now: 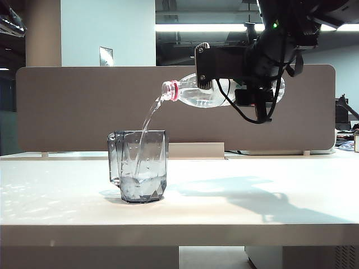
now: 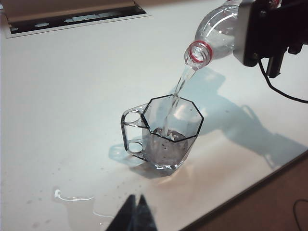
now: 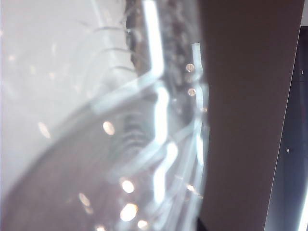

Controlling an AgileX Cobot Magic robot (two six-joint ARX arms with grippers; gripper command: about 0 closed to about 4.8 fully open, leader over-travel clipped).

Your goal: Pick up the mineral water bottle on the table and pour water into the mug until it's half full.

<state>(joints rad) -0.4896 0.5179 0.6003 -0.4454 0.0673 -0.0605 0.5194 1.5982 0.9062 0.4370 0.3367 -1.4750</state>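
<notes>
The mineral water bottle (image 1: 199, 94) hangs tipped nearly level above the table (image 1: 252, 202), its open red-ringed neck (image 2: 199, 52) pointing down toward the mug (image 1: 138, 165). My right gripper (image 1: 224, 75) is shut on the bottle's body. A thin stream of water (image 1: 147, 124) falls from the neck into the smoky-grey mug (image 2: 166, 132), whose lower part holds water (image 1: 143, 188). In the right wrist view the blurred clear bottle (image 3: 120, 144) fills the picture and hides the jaws. My left gripper (image 2: 137, 196) is shut and empty, well above the table in front of the mug.
A small puddle of spilled water (image 2: 72, 197) and droplets lie on the table to the left of the mug. The table's edge (image 2: 269, 178) runs close beside the mug. A grey partition panel (image 1: 84, 106) stands behind the table, with a cable slot (image 2: 72, 19) along the far edge.
</notes>
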